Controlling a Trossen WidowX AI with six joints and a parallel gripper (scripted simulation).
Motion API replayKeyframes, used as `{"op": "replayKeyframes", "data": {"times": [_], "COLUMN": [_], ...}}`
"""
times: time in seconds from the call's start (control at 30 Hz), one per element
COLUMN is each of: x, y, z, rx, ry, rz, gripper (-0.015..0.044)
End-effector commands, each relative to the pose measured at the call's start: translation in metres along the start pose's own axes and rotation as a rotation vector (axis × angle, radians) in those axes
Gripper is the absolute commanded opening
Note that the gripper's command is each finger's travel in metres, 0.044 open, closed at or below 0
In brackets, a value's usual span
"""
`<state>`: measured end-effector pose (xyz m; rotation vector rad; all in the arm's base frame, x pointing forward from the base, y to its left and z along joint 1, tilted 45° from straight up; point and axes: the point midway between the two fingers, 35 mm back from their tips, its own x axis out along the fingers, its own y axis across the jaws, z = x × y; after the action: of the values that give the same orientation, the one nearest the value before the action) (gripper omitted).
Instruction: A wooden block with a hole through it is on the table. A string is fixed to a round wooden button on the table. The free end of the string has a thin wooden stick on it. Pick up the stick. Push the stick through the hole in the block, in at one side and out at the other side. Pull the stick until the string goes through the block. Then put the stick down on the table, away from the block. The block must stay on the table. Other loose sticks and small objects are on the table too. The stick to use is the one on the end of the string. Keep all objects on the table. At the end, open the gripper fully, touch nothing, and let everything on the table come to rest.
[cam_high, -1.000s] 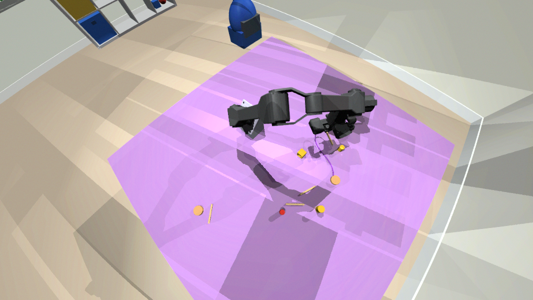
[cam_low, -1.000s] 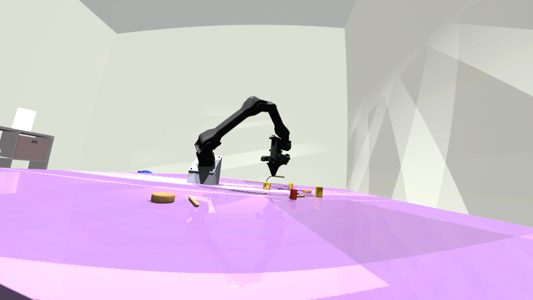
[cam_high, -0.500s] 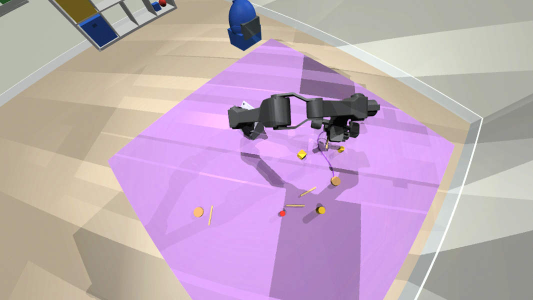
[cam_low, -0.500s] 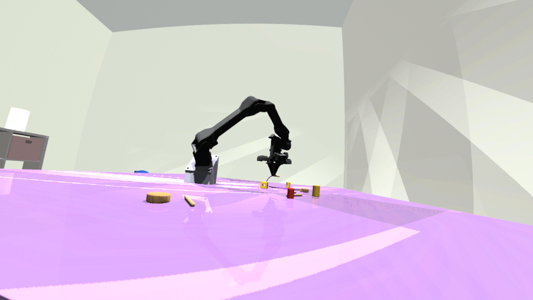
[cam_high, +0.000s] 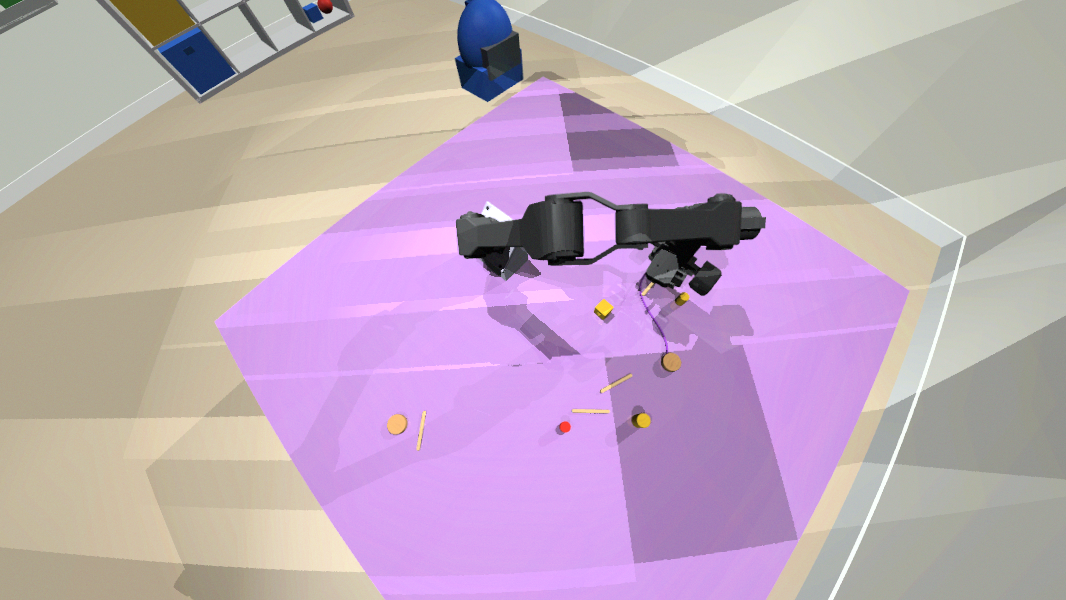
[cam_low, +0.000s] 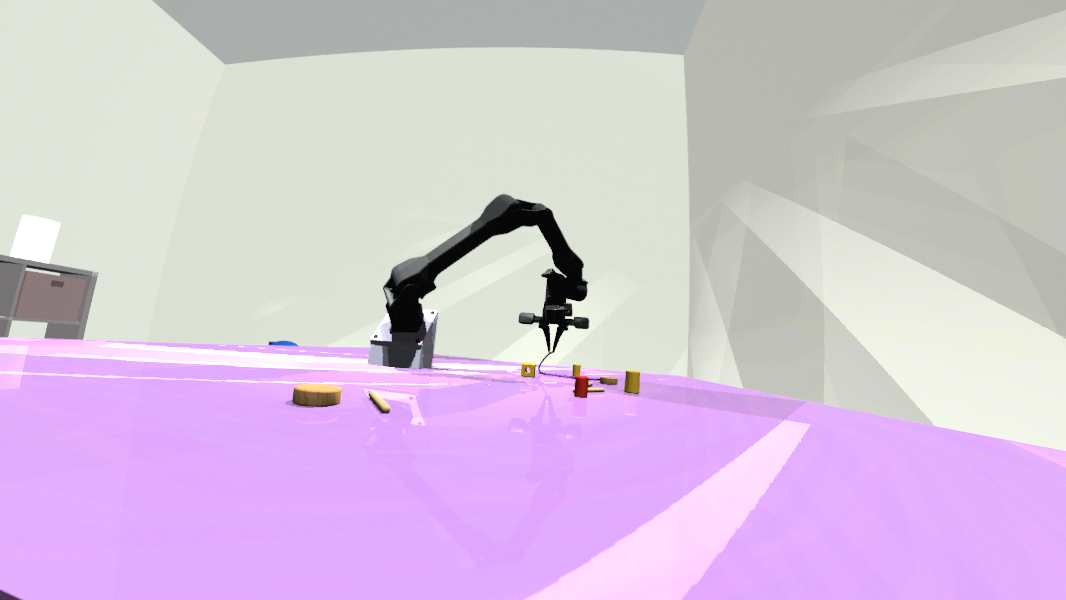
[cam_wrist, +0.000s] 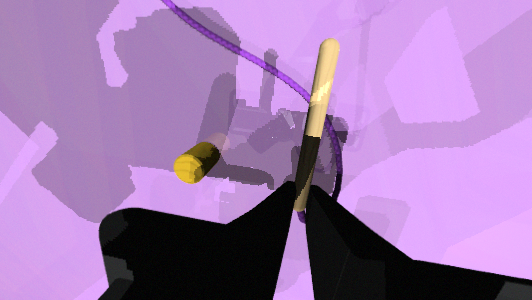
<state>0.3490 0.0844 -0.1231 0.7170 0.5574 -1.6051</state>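
In my top view, the grey open-fronted shelf unit (cam_high: 276, 56) stands at far left. Its compartments contain an ochre box (cam_high: 152, 18), a blue box (cam_high: 197, 61) and, further right, a small blue block (cam_high: 312, 12) with a red ball (cam_high: 325, 5).

On the purple desk (cam_high: 447, 521) (cam_low: 298, 506) (cam_wrist: 450, 175), I locate a loose round wooden button (cam_high: 396, 424) (cam_low: 317, 395) at left, with a thin pale wooden stick (cam_high: 421, 430) (cam_low: 378, 400) just beside it. Next, a red cylinder (cam_high: 564, 427) (cam_low: 581, 386) stands upright near a second loose stick (cam_high: 590, 411).

The yellow block with a hole (cam_high: 603, 307) (cam_low: 528, 369) rests on the desk, apart from my jaws. A third loose stick (cam_high: 616, 383) lies diagonally, and a large yellow cylinder (cam_high: 643, 420) (cam_low: 632, 382) stands nearby.

My jaws (cam_high: 648, 284) (cam_low: 552, 351) are closed on one end of the pale wooden working stick (cam_high: 647, 288) (cam_wrist: 322, 85), raised above the desk. A purple string (cam_high: 655, 316) (cam_low: 540, 365) (cam_wrist: 280, 76) curves from that end to the fixed round wooden button (cam_high: 671, 362) (cam_low: 608, 380). At right, a small yellow cylinder (cam_high: 682, 298) (cam_low: 576, 369) (cam_wrist: 192, 165) stands upright.
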Motion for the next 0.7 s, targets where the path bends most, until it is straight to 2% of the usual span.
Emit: {"op": "replayKeyframes", "data": {"times": [0.0, 0.67], "x": [-0.001, -0.002], "y": [0.003, 0.007], "z": [0.001, -0.022], "rx": [0.041, 0.041], "ry": [-0.001, 0.001], "rz": [0.004, 0.005], "gripper": [0.0, 0.0]}}
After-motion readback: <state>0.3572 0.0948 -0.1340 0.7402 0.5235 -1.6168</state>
